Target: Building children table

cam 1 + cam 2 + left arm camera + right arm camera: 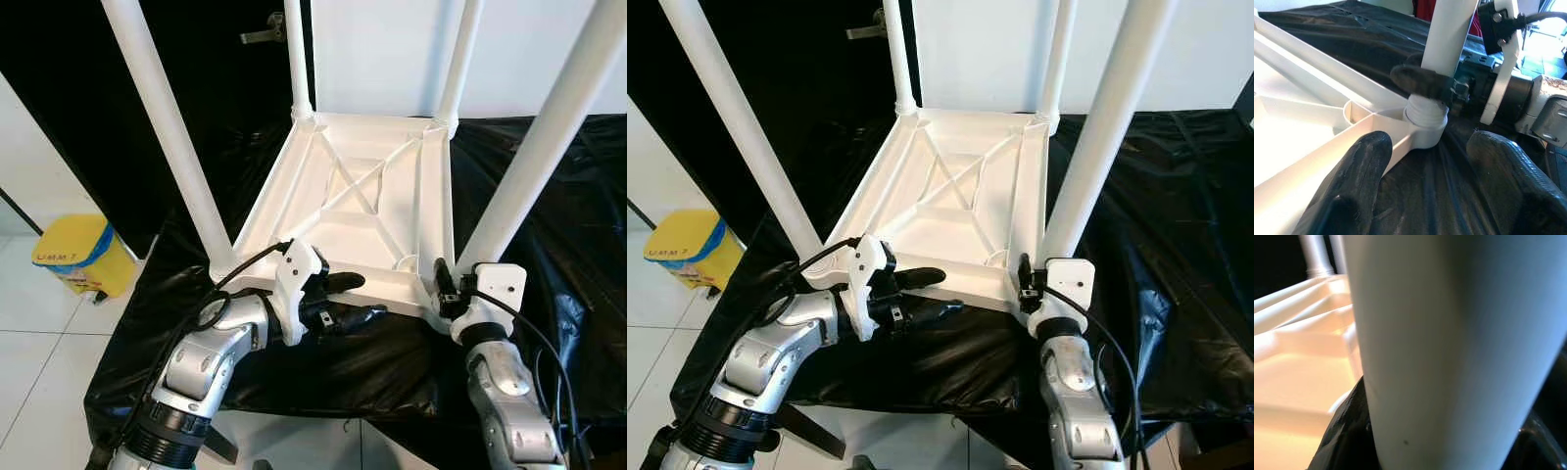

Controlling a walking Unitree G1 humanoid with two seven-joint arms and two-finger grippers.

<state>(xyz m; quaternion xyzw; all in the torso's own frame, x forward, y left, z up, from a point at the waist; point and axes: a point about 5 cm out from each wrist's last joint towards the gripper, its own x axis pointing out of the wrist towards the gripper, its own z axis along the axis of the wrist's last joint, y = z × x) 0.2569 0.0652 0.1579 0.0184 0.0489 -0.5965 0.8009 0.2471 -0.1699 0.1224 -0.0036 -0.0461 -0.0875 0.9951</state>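
1. Four white legs stand up from the upturned table top (362, 196), which lies on a black sheet (549, 245).
2. The right gripper (443, 286) is closed around the near right leg (529, 166) just above its socket.
3. The left gripper (345, 300) hovers spread, holding nothing, at the top's near edge.
4. It looks like hollow plastic: light, stiff and slick. Grip legs low, near the sockets.
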